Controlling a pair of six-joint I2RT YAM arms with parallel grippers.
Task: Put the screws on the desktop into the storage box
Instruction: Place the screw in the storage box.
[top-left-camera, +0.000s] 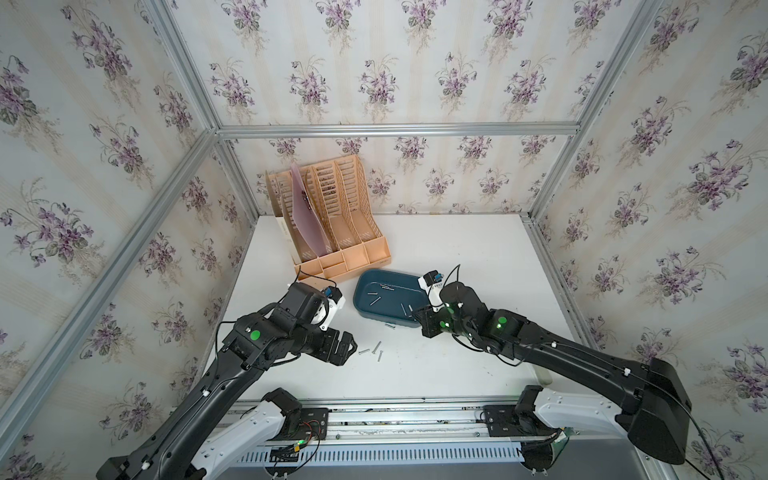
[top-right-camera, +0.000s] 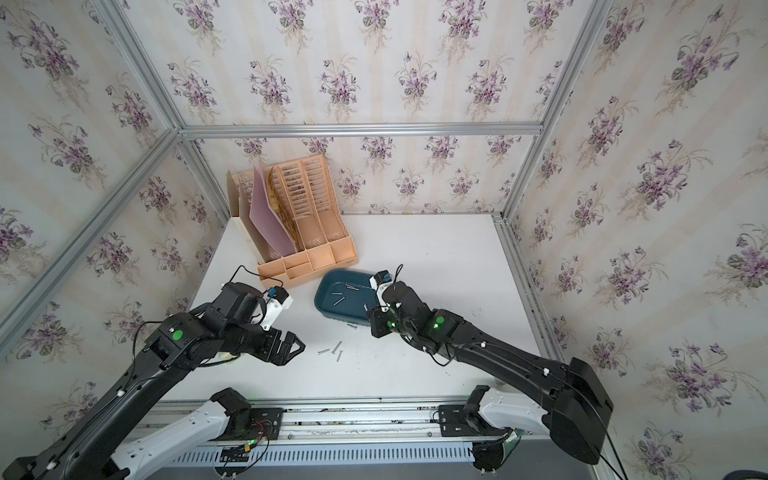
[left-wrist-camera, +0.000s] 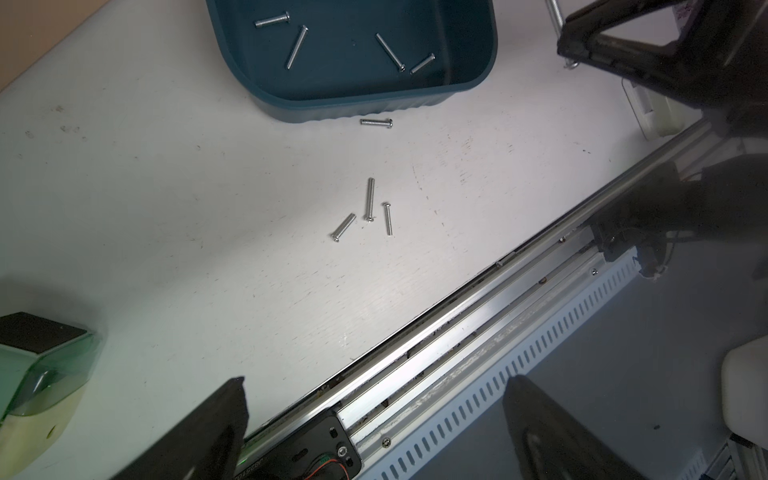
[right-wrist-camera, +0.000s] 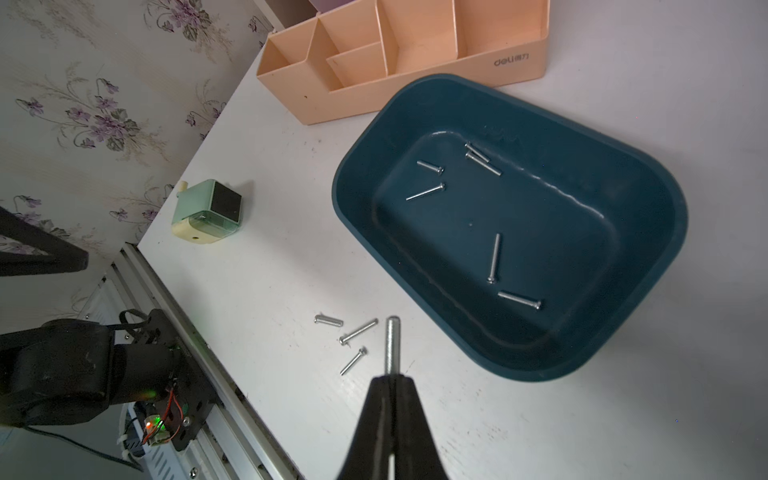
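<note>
The dark teal storage box (top-left-camera: 390, 305) (top-right-camera: 353, 311) (right-wrist-camera: 623, 208) sits mid-desktop with several screws (right-wrist-camera: 493, 257) (left-wrist-camera: 297, 45) lying inside. Three screws (top-left-camera: 372, 351) (top-right-camera: 334, 351) (left-wrist-camera: 369, 199) (right-wrist-camera: 358, 332) lie loose on the white desktop (top-left-camera: 457, 353) in front of it. A single screw (top-left-camera: 389, 326) (left-wrist-camera: 376, 122) rests against the box's near wall. My right gripper (right-wrist-camera: 390, 376) (top-left-camera: 417, 318) is shut on a screw (right-wrist-camera: 392, 345) that sticks out past its tips, beside the box's near right corner. My left gripper (left-wrist-camera: 376, 395) (top-left-camera: 349, 345) stands open and empty, left of the loose three.
A peach slotted file organizer (top-left-camera: 332, 232) (right-wrist-camera: 415, 62) holding a pink folder stands behind the box at the back left. A small green pencil sharpener (right-wrist-camera: 208, 212) (left-wrist-camera: 37, 365) sits by the desktop's left edge. Aluminium rails (top-left-camera: 395, 415) run along the front.
</note>
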